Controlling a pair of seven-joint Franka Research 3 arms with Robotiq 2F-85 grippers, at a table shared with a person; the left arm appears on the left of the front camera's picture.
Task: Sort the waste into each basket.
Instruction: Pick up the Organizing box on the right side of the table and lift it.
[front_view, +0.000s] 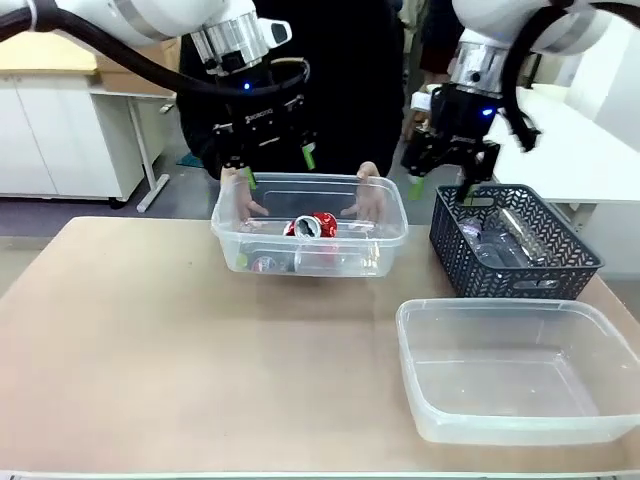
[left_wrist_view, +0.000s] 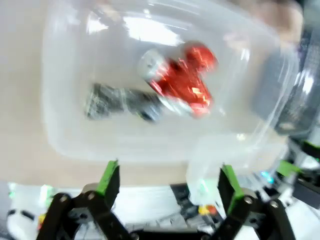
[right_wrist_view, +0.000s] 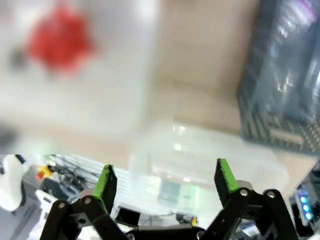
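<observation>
Roughly below left gripper (front_view: 278, 167) (jaws wide, empty): red can (front_view: 318, 225) inside clear tub (front_view: 226, 240).

White arms (front_view: 140, 15) — black left pincer (front_view: 278, 167), right pincer (front_view: 440, 188), green pads (front_view: 310, 155).

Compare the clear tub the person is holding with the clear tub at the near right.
The held tub contains a red can and other waste; the near tub is empty. The person's hands hold the held tub; nothing touches the near tub. Both are clear, rectangular, round-cornered.
</observation>
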